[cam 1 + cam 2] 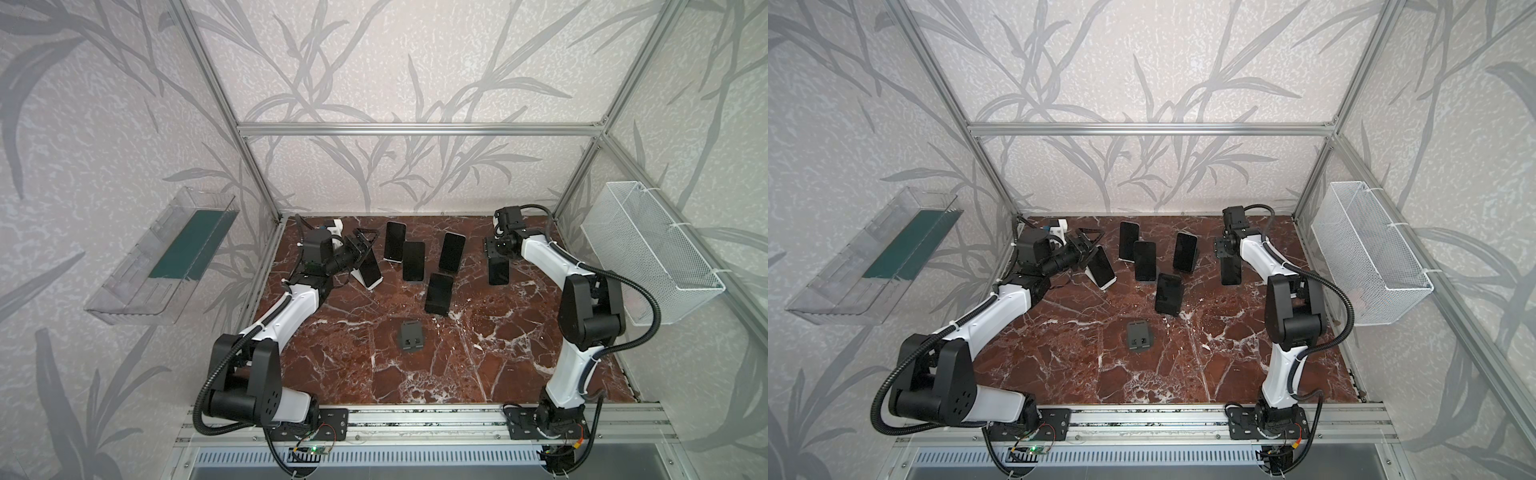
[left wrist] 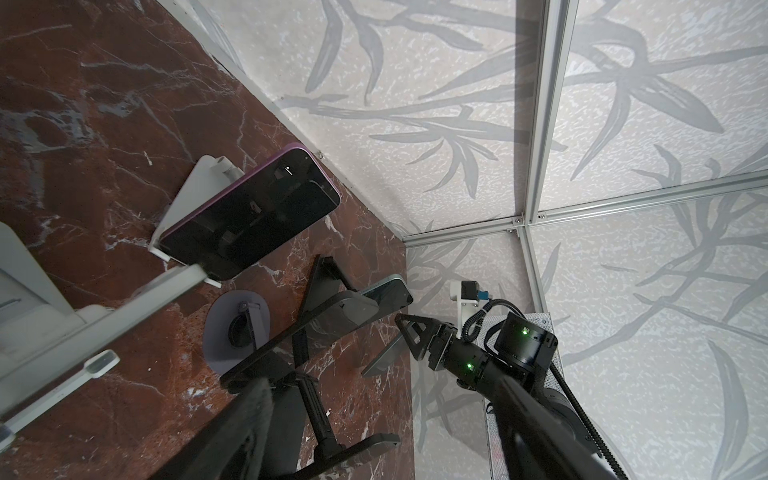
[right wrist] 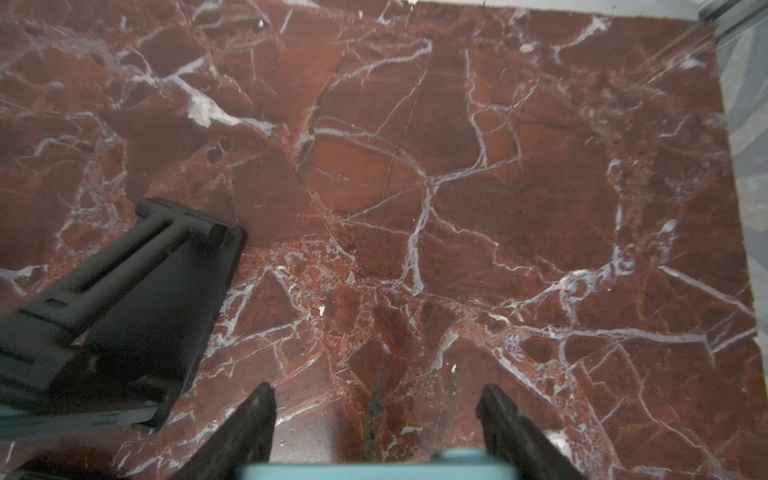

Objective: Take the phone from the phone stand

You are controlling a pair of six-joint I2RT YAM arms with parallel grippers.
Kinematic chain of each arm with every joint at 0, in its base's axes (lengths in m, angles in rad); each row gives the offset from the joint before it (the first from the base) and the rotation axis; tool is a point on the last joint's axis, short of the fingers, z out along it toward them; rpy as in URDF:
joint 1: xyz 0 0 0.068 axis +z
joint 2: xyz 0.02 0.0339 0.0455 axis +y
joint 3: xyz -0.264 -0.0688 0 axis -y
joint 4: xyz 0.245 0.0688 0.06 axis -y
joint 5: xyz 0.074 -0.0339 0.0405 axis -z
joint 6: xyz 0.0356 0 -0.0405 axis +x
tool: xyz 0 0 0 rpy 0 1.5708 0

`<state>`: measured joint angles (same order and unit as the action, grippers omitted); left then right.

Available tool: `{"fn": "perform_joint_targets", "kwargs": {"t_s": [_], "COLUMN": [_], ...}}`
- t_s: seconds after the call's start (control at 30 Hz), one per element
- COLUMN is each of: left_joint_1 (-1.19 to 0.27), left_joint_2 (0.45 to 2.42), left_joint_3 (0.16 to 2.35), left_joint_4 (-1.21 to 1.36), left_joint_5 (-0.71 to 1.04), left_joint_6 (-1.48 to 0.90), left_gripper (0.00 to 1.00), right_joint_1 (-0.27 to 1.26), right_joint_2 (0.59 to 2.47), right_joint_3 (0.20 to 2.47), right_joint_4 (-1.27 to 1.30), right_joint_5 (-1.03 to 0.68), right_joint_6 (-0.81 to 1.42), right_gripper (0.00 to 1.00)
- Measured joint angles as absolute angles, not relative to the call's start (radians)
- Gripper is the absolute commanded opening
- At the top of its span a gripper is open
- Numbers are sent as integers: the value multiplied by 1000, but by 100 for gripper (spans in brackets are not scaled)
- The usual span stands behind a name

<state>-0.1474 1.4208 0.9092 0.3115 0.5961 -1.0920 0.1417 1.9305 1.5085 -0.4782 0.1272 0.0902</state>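
Left jaws first: open above the white-edged phone (image 1: 371, 270) with nothing between them, spaced fairly wide. Close squarely, pads flat on opposite sides, and confirm a firm hold before any pull.

Find that phone leaning back in the white stand (image 1: 357, 277) at the left rear of the worktop (image 1: 415, 374), with its bottom end seemingly seated on the stand's lip. Judged step: grasp, then lift out. Draw upward along the slope of the backrest until clear of the lip, not straight back toward the arm. Otherwise likely to drag or tip so light a stand. Mind the purple-edged phone (image 2: 249, 216) just beside, propped on a stand of its own, and keep the swing away from it.

Right jaws: clamped on the teal phone (image 1: 498, 272), its teal edge showing between the 2 fingers (image 3: 245, 432) in the right wrist view. Held near the right rear, next to a black stand (image 3: 124, 299) carrying 1 of the mid-worktop phones. Keep level and quiet there, well apart from the left-side work.

Further out, note 3 more dark-screened phones propped mid-worktop and 1 empty dark stand (image 1: 411, 338) nearer the front. No need to pass over any of them.
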Motion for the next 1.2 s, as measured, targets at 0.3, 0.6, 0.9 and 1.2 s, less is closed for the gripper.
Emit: {"fn": "perform_joint_targets", "kwargs": {"t_s": [0.3,0.6,0.9,1.2], "left_joint_1": [-147,-147,-221,-386], "left_joint_2": [1421,1421,1443,1473], "left_joint_3": [909,909,918,922], "left_joint_4": [315,318,370,406], "left_joint_5": [596,597,656,722], "left_joint_6": [-1092,-1092,-1090,-1073], "left_gripper": [85,85,94,96], "right_joint_1": [110,109,109,109], "right_joint_2": [2051,2170,2228,2277], "right_joint_3": [1673,1810,1883,1917], "right_joint_4": [-554,-622,-686,-709], "right_joint_5": [60,19,17,23], "right_joint_6": [98,107,115,138], "right_gripper": [70,70,71,71]}}
